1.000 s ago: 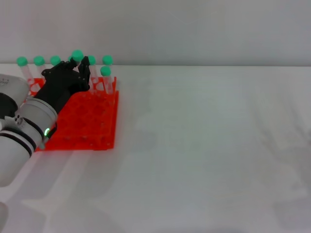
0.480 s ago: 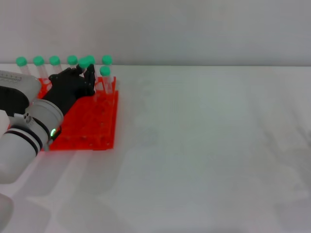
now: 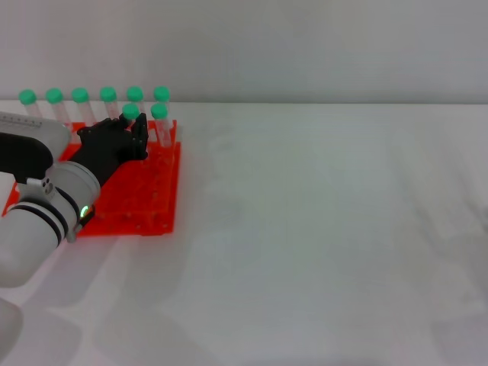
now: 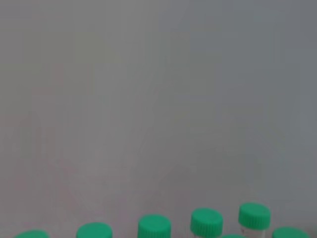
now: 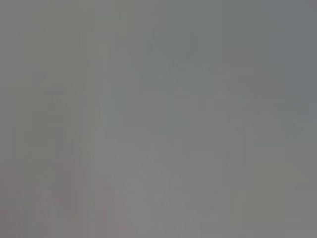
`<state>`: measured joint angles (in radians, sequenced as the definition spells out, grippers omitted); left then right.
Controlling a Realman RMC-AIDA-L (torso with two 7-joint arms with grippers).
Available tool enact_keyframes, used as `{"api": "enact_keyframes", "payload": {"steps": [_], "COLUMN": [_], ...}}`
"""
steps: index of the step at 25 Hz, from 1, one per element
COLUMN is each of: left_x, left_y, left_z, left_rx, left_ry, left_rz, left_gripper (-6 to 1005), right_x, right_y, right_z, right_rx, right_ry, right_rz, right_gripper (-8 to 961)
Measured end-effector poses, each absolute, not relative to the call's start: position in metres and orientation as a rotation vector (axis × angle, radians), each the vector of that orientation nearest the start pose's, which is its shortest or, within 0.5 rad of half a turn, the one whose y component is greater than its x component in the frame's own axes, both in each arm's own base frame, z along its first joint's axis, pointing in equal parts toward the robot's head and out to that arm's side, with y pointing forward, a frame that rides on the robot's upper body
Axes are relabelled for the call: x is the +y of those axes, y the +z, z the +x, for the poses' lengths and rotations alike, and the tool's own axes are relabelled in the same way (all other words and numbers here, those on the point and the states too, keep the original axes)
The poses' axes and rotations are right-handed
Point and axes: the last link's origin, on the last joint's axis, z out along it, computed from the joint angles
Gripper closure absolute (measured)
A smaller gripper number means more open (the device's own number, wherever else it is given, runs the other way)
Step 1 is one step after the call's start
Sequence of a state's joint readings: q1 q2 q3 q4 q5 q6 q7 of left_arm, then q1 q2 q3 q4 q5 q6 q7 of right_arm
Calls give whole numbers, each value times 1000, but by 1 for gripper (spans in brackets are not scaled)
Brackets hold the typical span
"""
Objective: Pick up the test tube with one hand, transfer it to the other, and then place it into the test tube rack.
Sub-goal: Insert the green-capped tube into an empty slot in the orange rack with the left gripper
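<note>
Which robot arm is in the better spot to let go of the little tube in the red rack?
The left. Its pincer is over the rack at the tube; the right arm isn't in sight.

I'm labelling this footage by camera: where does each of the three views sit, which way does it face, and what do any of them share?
Head view: on the robot's head, looking forward and down at the white table; shows the left arm and its black claw over the flat orange-red plastic rack.
Left wrist view: on the left wrist, facing the plain wall over a row of green screw caps; no claw shows.
Right wrist view: on the right wrist, only a blank grey surface; no claw shows.
Shared: head and left wrist both show the green-capped tubes.
</note>
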<state>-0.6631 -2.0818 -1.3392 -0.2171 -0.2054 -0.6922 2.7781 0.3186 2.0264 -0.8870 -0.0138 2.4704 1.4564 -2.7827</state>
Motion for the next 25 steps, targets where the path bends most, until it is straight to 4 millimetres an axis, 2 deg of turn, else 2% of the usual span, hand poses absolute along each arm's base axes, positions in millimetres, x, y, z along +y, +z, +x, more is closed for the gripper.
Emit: {"api": "enact_keyframes", "payload": {"steps": [10,14,16,22,25], "left_x": [410,398,384,326,285], "left_y": [-43,-42,-40,-24,-14], "left_z": [-279,-288,-296,-330,-349], "left_rx": [-703,-718,-715,-712,-722], "left_ry": [-589,-616,-648,-768,-836], "left_rz": [-1828,-1804,-1784,-1667,-1586], "left_gripper": [680,675,673,399,287], "right_x": [270,270,270,273,273], "right_y": [30,30,31,31,31], "right_z": [368,368,368,367,368], "right_rx": [492,491,491,491,496], "right_ry": [784,786,786,785,778], "right_rz": [-1596,-1593,-1593,-1591,-1591], "right_gripper": [78,78,78,78,78]}}
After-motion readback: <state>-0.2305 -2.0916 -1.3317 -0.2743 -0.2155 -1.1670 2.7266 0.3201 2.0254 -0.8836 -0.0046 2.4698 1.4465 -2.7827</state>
